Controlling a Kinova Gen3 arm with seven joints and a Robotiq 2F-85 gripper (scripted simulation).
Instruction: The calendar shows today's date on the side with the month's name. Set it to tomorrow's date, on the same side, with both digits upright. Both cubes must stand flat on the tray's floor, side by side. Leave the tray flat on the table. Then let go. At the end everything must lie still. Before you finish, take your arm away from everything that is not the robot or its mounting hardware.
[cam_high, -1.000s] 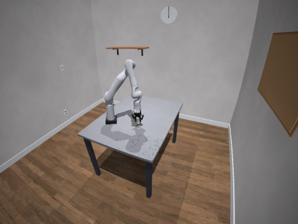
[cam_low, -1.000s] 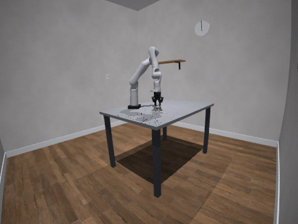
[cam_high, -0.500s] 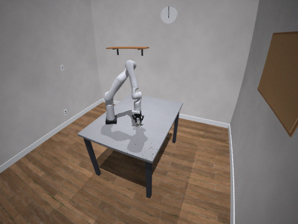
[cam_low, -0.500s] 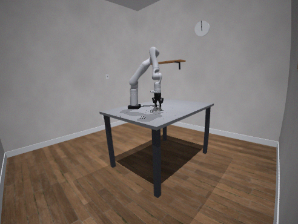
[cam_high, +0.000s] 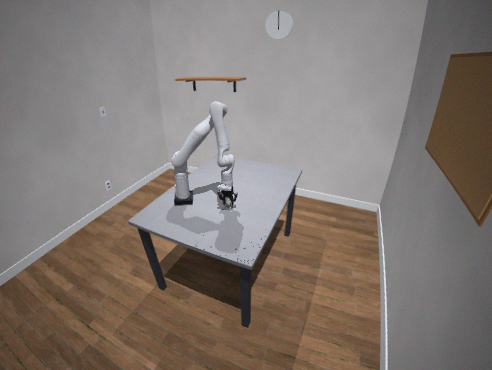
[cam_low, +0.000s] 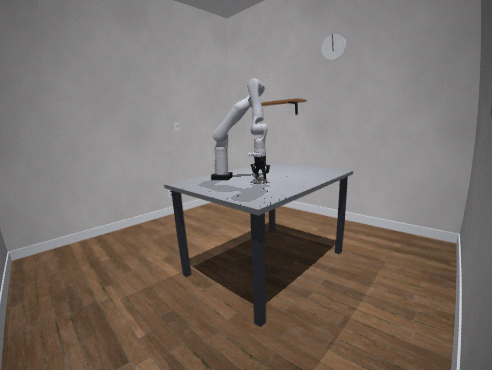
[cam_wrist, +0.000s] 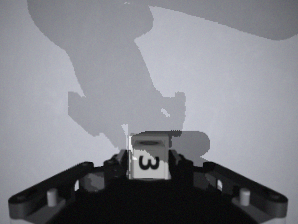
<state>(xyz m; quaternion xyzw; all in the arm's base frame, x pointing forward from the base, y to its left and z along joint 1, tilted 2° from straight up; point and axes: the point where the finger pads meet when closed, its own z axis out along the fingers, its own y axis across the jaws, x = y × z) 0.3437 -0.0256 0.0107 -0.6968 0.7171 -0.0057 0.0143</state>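
A pale cube (cam_wrist: 136, 172) with a black 3 lies between the fingers in the wrist view. The 3 shows turned on its side. A narrow second face above it carries a dark, foreshortened oval mark. My gripper (cam_high: 228, 201) (cam_low: 260, 176) (cam_wrist: 148, 158) points down, low over the table. Its fingers stand about half open, one on each side of the cube and very close to it; contact is not clear. The calendar is only a small pale shape under the gripper in the top and exterior views. The other cube, the month side and most of the tray cannot be made out.
The grey table (cam_high: 270, 185) (cam_low: 310, 182) (cam_wrist: 240, 85) carries the arm's black base (cam_high: 183, 198) (cam_low: 221, 176) to the left of the gripper. The arm's shadow falls across the table. A wooden shelf (cam_high: 210, 79) (cam_low: 282, 102) is on the wall behind.
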